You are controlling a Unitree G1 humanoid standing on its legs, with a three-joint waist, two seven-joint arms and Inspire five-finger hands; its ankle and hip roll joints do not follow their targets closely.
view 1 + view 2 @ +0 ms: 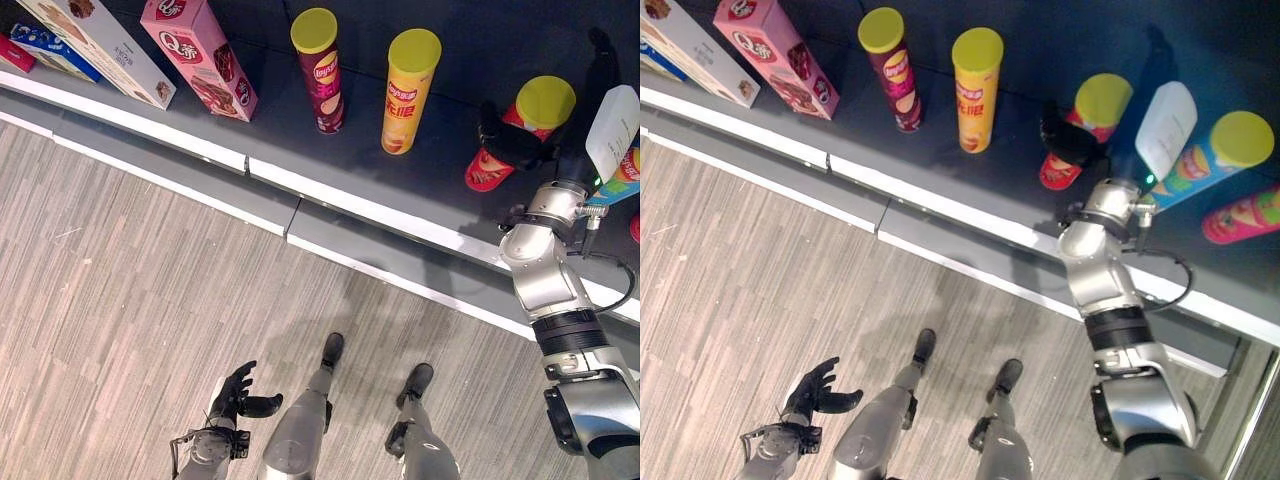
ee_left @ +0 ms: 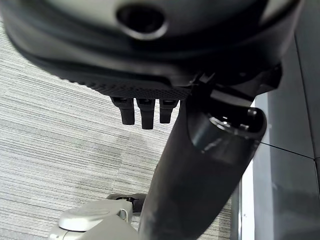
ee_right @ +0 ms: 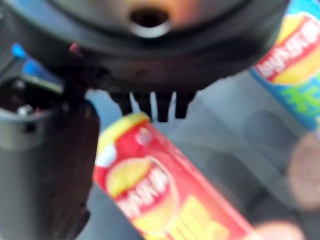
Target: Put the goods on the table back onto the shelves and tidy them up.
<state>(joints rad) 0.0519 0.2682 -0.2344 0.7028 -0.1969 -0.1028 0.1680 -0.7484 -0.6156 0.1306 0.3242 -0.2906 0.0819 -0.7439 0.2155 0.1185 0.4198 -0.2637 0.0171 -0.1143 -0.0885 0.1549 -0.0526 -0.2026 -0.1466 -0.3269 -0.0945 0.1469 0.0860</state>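
Here the right hand (image 1: 1072, 140) is reaching for the red can (image 1: 1087, 128) on the dark shelf (image 1: 970, 200); its fingers are still spread, not yet closed round the can, which is leaning between the yellow can (image 1: 974, 90) and the blue can (image 1: 1210, 158). The can is probably light and stiff, with a smooth, slippery wall that may dent, so holding it round the middle looks safest. The left hand (image 1: 238, 392) is hanging low over the floor with relaxed, spread fingers, holding nothing.
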